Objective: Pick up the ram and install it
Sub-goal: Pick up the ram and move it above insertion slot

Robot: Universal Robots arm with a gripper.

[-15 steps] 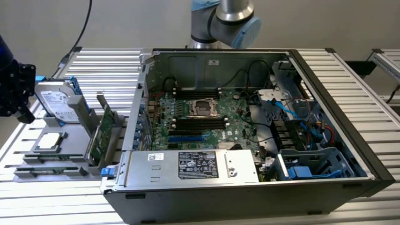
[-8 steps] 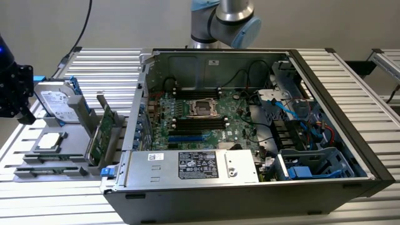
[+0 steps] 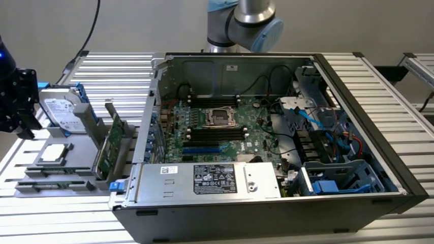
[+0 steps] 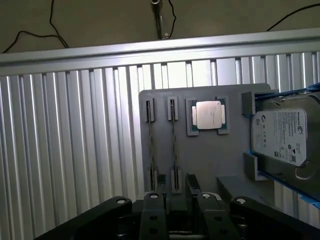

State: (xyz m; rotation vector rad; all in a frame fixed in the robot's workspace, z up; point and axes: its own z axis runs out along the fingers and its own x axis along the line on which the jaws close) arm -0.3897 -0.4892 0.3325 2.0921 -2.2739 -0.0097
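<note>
— Where was the arm when you looked?

— On my screen the pincer [image 3: 19, 122] hung at the exterior view's far left, over the slatted bench [image 3: 101, 66]. It was just beside the hard drive [image 3: 60, 109], at the edge of the grey tray [image 3: 76, 151]. The arm's thick joint [image 3: 247, 23] stood behind the open computer case [image 3: 271, 168], well apart from the wrist.

— And the pincer?

— Spread, as far as I could judge through the wrist view. I saw nothing pinched in it. It pointed down across the tray.

— Where was the ram?

— Two ram sticks [image 4: 151, 145] [image 4: 174, 145] stood on edge in the tray's holders, side by side and apart from each other. The pincer was near their ends but touched neither. The processor [image 4: 207, 115] lay flat beside them. Further to the exterior view's right, the expansion card [image 3: 109, 147] stood upright at the tray's edge, next to the case. Inside the case I could see the black memory slots [image 3: 217, 134] beside the processor socket [image 3: 220, 116].
</note>
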